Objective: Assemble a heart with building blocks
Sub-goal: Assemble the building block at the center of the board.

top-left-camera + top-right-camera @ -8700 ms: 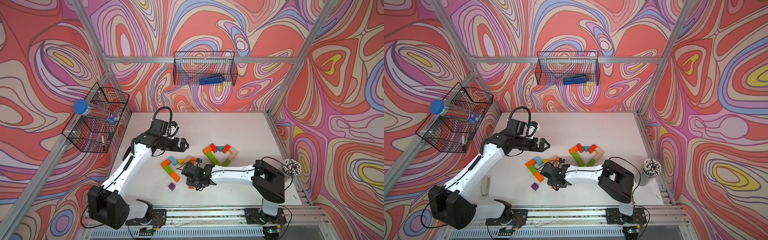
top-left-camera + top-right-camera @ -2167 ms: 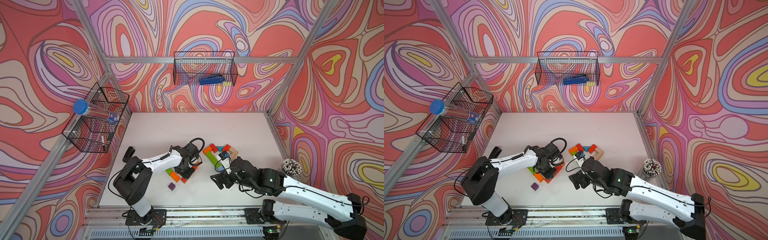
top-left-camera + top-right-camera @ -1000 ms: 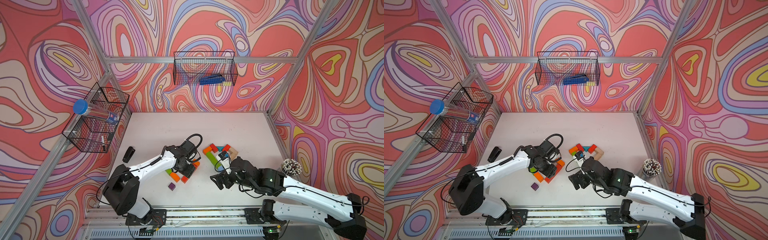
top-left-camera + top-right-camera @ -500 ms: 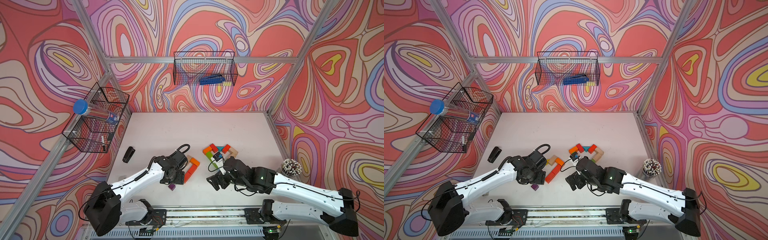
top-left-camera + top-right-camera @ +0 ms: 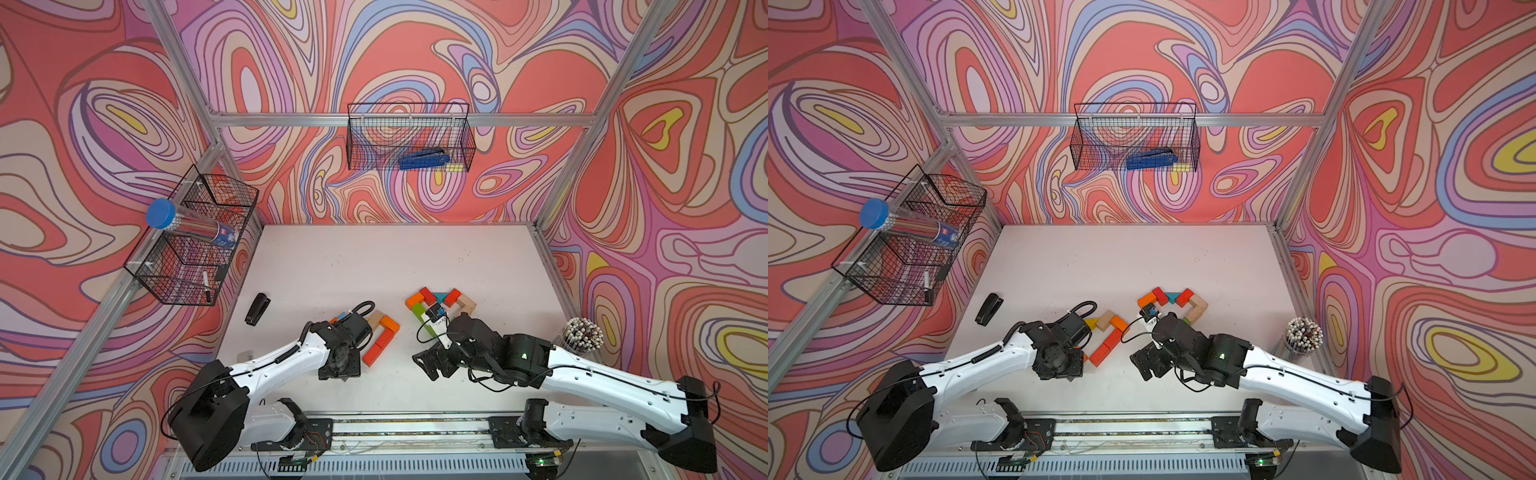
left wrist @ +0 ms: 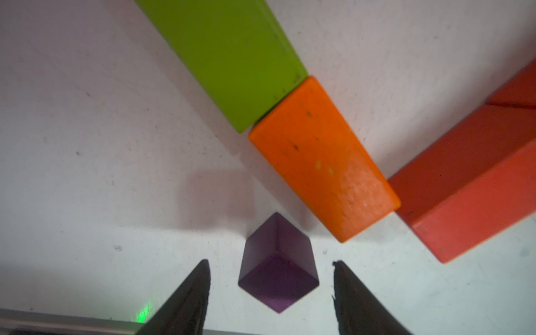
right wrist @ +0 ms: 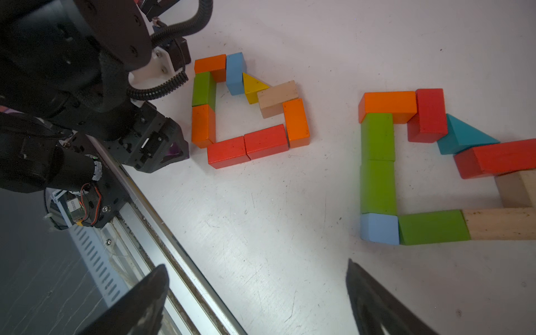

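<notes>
Cube (image 6: 278, 265) (purple) sits betw. jaws of left gripper (image 6: 269, 262), untouched.

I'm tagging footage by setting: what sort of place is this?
Probably a robotics lab test cell: a left arm and right arm mounted at a white table, boxed in by an aluminium frame with swirl-patterned walls and a wire basket.

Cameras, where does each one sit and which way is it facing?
Top views: high over the arms' bases, looking down at the table; left arm and right arm show.
Left wrist: on the left arm, looking down at the purple cube between the left fingers.
Right wrist: on the right arm, looking across the blocks; right fingers and left arm show.
Shared: both wrist views show the orange block by the cube.
</notes>
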Controlling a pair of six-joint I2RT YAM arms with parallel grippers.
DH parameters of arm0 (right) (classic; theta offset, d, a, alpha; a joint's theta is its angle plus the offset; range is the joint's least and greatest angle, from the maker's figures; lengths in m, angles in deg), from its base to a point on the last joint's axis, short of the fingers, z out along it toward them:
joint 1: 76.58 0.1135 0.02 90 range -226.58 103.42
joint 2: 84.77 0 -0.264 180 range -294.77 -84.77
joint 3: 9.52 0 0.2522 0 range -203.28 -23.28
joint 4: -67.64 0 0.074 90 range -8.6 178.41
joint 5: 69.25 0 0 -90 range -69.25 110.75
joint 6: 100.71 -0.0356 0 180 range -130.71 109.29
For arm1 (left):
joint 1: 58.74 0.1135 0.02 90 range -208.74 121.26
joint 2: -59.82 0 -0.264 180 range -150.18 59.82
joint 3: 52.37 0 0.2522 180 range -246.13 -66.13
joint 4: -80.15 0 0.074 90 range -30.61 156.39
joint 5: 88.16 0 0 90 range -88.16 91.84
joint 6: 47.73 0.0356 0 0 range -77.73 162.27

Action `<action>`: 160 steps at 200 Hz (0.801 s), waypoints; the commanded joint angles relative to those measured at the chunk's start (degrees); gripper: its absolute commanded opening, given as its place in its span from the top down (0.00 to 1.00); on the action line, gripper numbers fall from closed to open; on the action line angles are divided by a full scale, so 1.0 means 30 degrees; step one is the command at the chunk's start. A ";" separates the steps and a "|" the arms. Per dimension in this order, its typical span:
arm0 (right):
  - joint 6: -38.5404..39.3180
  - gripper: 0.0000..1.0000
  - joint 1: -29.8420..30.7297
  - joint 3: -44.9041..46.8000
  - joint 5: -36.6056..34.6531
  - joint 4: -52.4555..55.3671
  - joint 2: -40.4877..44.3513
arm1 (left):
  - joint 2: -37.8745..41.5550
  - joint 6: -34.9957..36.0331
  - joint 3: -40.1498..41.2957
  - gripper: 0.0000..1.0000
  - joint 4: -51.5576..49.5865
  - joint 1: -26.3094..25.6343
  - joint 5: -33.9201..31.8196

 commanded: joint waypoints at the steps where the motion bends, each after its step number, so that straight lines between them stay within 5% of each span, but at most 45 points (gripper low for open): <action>1: -0.0093 0.04 -0.0053 -0.0150 -0.0057 -0.0039 0.0148 | -0.0324 -0.0642 0.0273 0.34 0.0696 -0.0067 -0.0102; 160: -0.0063 0.04 -0.0052 -0.0133 -0.0301 -0.0052 0.0031 | -0.0784 -0.1407 0.0275 0.55 0.0008 -0.0069 -0.0242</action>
